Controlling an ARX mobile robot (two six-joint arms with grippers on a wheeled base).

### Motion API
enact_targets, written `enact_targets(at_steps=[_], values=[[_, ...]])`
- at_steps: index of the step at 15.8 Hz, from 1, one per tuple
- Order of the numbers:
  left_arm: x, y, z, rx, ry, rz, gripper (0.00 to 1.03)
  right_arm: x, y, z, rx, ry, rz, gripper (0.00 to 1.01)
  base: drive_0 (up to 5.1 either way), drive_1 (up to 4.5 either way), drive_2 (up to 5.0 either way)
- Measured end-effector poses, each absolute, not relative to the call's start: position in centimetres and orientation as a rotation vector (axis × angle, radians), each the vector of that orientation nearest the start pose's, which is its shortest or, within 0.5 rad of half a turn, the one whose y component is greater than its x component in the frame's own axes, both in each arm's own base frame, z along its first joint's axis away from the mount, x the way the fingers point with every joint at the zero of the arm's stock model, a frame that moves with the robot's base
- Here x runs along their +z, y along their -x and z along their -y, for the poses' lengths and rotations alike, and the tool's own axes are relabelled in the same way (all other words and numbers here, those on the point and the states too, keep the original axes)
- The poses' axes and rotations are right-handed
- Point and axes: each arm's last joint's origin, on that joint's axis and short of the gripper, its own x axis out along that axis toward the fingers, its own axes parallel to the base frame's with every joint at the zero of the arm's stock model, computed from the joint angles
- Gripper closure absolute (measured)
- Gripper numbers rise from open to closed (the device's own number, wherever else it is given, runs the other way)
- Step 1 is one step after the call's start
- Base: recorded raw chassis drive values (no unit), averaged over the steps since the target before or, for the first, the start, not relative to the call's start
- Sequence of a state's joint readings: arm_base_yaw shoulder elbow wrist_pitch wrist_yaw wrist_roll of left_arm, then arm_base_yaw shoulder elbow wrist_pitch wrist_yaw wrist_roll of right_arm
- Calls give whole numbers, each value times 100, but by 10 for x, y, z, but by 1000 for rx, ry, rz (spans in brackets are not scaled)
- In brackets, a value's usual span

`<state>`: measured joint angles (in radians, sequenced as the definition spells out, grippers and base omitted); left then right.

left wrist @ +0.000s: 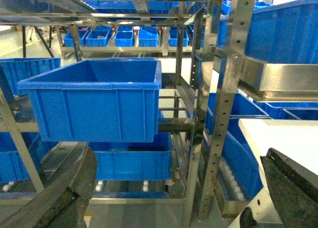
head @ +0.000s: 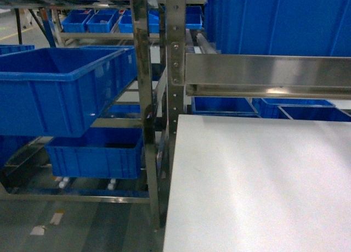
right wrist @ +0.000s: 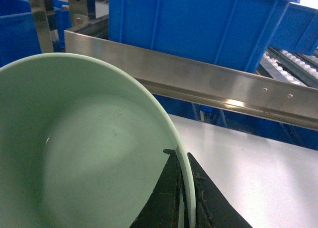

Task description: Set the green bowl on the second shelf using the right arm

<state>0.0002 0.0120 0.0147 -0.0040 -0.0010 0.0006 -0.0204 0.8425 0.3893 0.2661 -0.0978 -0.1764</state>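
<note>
Right hand (right wrist: pixel 185 198) is pinched shut on the rim of the pale mint-green plastic bowl (right wrist: pixel 84 153), one black finger inside the wall and one outside, presumably so the bowl rides upright for carrying. The bowl hangs above the flat white bench (right wrist: pixel 258 173), just below and short of the stainless-steel second shelf rail (right wrist: pixel 208 86) carrying the deep blue plastic crate (right wrist: pixel 198 24). Left hand (left wrist: pixel 174 198) hangs idle with fingers spread wide, holding nothing.

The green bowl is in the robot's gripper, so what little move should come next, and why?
Probably lift it. The right gripper pinches the green bowl by its rim, low over the white table, below the steel rail fronting the blue crate.
</note>
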Motion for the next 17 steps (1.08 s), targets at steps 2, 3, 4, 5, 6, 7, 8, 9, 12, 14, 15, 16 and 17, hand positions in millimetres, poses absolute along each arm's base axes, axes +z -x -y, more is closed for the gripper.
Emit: enact_targets(at_steps=[2, 3, 4, 5, 6, 7, 8, 9, 12, 14, 15, 16, 17], values=[[167, -98, 0, 0, -1, 0, 5, 228, -186, 1, 94, 164, -186, 99, -494, 252, 252], [167, -98, 0, 0, -1, 0, 5, 229, -186, 1, 94, 164, -184, 99, -495, 250, 250], [167, -98, 0, 1, -1, -3, 5, 229, -186, 1, 94, 165, -183, 99, -498, 247, 247], [167, -98, 0, 1, -1, -4, 5, 229, -186, 1, 95, 165, -183, 99, -502, 244, 244], [167, -98, 0, 1, -1, -3, 5, 229, -186, 1, 95, 164, -184, 99, -505, 240, 240], [167, -98, 0, 1, -1, -3, 5, 229, -186, 1, 95, 164, -183, 99, -506, 239, 239], [167, -98, 0, 2, -1, -3, 5, 229, -186, 1, 95, 165, -183, 99, -502, 243, 243], [167, -98, 0, 1, -1, -4, 5, 229, -186, 1, 95, 165, -183, 99, -495, 251, 251], [167, -98, 0, 0, -1, -1, 5, 229, -186, 1, 94, 165, -181, 99, -496, 249, 249], [167, -98, 0, 0, -1, -2, 5, 229, -186, 1, 94, 164, -183, 99, -504, 241, 241], [167, -98, 0, 0, -1, -2, 5, 229, -186, 1, 94, 165, -182, 99, -502, 243, 243], [167, -98, 0, 1, -1, -2, 5, 229, -186, 1, 95, 164, -184, 99, -502, 243, 243], [167, -98, 0, 0, -1, -2, 5, 229, -186, 1, 94, 165, -181, 99, -506, 240, 240]])
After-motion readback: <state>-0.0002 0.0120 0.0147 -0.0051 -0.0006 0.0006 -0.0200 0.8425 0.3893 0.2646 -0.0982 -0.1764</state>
